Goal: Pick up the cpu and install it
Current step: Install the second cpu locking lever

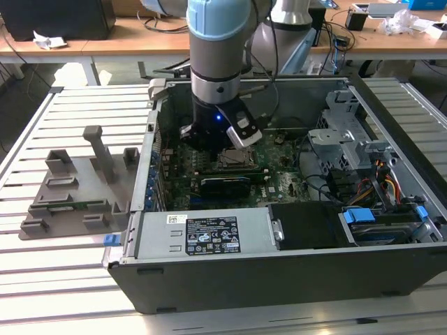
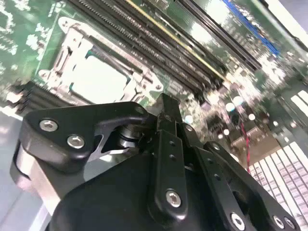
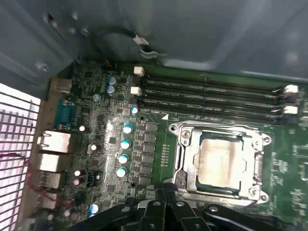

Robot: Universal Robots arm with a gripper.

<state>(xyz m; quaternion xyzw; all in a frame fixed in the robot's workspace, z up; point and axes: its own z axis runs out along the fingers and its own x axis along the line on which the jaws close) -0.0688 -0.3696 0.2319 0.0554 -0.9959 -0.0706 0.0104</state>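
Second wrist view placed the gripper (image 2: 166, 113) nearest the lens, its black linkage bars drawn together to a single tip with no gap showing between the jaws and nothing held in them. Just beyond that tip lay the cpu (image 2: 98, 77), its pale metal top sitting flat inside the socket frame (image 2: 67, 36) on the green motherboard (image 2: 202, 72). The tip stood beside the frame's near edge, and I could not tell whether it touched the board.

First wrist view confirmed the seating: the cpu (image 3: 221, 161) lay square within the socket frame (image 3: 185, 132), with the memory slots (image 3: 211, 94) running parallel behind it and a column of capacitors (image 3: 125, 144) to one side.

From where I stood, as the exterior view showed, the arm (image 1: 216, 49) reached straight down into the open computer case (image 1: 279, 279), the gripper (image 1: 213, 143) low over the motherboard close to the socket frame (image 1: 234, 157). A grey fixture (image 1: 77, 185) sat on the slatted worktop (image 1: 70, 293) at the exterior view's left, right beside the case.

Judgement: placement appeared complete, the chip released into its seat, and the installing step was in hand. Securing it would call for a careful, level press, as any tilt could damage the contacts beneath.
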